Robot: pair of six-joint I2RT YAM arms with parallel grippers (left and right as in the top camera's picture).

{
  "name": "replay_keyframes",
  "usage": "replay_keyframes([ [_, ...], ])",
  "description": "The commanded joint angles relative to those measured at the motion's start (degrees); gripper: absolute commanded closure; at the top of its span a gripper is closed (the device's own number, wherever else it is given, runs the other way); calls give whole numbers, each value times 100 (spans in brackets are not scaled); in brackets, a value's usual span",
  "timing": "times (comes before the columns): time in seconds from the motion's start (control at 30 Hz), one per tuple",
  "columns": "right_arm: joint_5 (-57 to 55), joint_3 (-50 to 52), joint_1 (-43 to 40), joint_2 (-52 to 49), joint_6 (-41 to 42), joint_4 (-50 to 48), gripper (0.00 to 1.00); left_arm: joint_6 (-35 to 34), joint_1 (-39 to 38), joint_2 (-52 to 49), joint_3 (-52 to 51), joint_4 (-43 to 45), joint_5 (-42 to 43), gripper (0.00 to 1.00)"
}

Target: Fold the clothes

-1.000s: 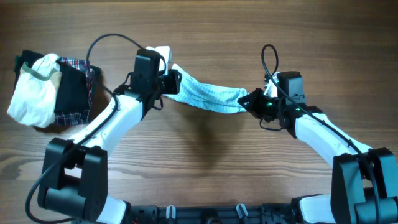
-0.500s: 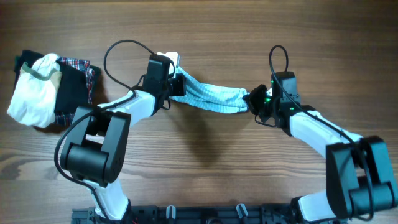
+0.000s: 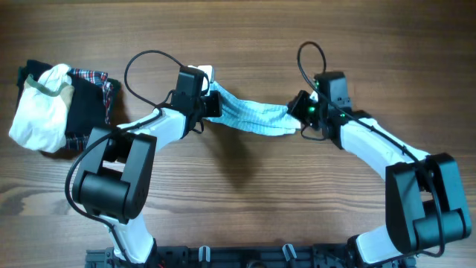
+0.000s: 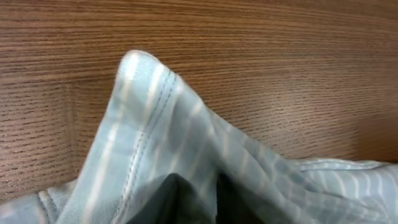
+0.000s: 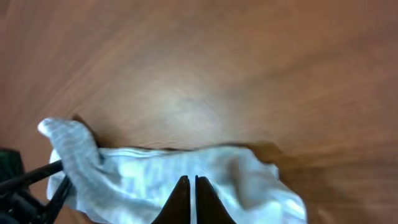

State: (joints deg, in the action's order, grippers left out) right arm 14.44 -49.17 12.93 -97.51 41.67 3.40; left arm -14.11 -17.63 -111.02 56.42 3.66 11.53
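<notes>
A wooden table (image 3: 245, 216) fills every view, its brown grain running side to side in the overhead picture. The surface looks matt, with a paler sheen in the two wrist views. A soft dark shadow (image 3: 242, 170) lies on the wood near the middle. Along the lower edge runs a black rail (image 3: 245, 257) with small pale clips, possibly a mounting bar; its detail is too small to tell.

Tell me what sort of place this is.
Probably a robot test bench rather than a home: two arms work at a wooden table, a striped garment lies between the left end effector and right end effector, and a pile of clothes lies aside.
</notes>
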Motion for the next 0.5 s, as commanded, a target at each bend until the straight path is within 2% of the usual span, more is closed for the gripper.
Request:
replay_keyframes([
  [0.0,-422,-109,179,-114,-457,48,96,-52,0,-52,39,-35,46,78],
  [0.23,-428,-107,223,-719,-413,227,96,-52,0,-52,39,-20,39,78],
  [0.37,-1370,-109,92,-898,-409,297,96,-52,120,-52,39,-184,-420,79],
  [0.47,-1405,-120,-68,-898,-664,339,96,-52,323,-52,39,-485,-413,82],
])
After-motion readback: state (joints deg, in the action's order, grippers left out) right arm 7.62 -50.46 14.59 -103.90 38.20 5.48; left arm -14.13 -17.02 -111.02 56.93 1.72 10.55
